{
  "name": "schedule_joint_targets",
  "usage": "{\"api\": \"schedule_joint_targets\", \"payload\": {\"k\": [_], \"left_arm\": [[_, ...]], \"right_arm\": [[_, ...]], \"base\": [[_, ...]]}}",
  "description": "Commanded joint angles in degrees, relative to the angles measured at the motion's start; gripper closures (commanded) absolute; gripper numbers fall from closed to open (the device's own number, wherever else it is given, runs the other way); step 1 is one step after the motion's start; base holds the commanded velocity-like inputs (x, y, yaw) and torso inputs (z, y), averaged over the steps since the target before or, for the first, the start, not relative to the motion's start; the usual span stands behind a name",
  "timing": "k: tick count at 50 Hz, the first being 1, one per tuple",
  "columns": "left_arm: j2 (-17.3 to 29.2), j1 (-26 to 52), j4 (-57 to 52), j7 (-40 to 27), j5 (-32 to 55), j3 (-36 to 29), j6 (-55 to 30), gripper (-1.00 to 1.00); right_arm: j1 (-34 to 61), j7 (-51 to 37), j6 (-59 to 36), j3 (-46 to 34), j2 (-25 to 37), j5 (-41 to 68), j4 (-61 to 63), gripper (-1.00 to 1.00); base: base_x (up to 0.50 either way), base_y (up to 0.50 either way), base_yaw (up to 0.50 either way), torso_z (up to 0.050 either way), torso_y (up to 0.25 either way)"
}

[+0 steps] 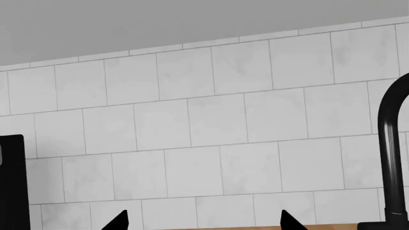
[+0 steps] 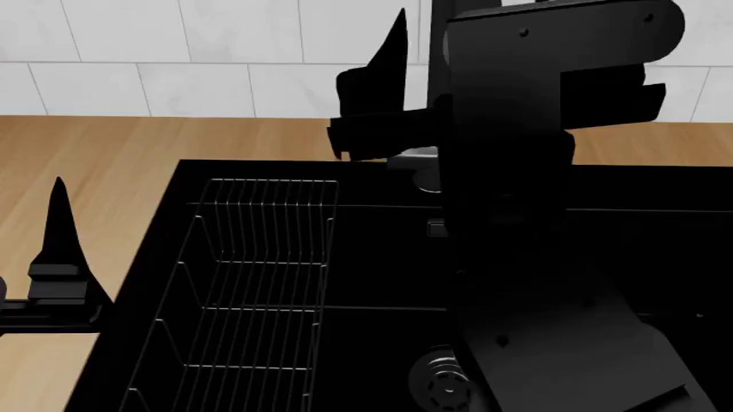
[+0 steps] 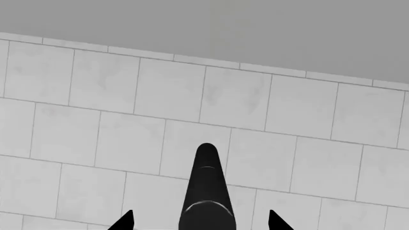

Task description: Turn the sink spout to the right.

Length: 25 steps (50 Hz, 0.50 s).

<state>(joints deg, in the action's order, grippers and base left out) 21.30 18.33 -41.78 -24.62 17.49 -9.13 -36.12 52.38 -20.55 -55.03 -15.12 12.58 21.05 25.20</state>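
The sink spout is a thick matte-black tube that rises between my right gripper's two fingertips. The jaws stand wide apart on either side of it, with gaps on both sides. In the head view my right arm hides most of the spout; its chrome base shows behind the black sink. One right finger points up beside the spout. My left gripper is open and empty, low at the left over the wood countertop. The spout stands off to its side.
A wire rack lies in the sink's left half and a round metal drain sits near the front. A white tiled wall runs behind the counter. A black object shows at the edge of the left wrist view.
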Motion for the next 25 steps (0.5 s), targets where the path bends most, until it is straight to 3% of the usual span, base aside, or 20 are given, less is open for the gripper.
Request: {"api": "schedule_joint_targets", "payload": {"k": [1,25], "left_arm": [[0.1,0.0,0.1,-0.2,0.1,-0.1,0.1,-1.0],[0.4,0.3,0.1,-0.8,0.3,-0.3,-0.3,-1.0]], "right_arm": [[0.4,0.6,4.3,-1.2,-0.4,-1.2,-5.2,-1.0],[1.1,0.3,7.2,-1.4,0.1,-1.7,-8.1,-1.0]], "base": [[0.0,0.0,0.0,0.0,0.0],[0.0,0.0,0.0,0.0,0.0]]}}
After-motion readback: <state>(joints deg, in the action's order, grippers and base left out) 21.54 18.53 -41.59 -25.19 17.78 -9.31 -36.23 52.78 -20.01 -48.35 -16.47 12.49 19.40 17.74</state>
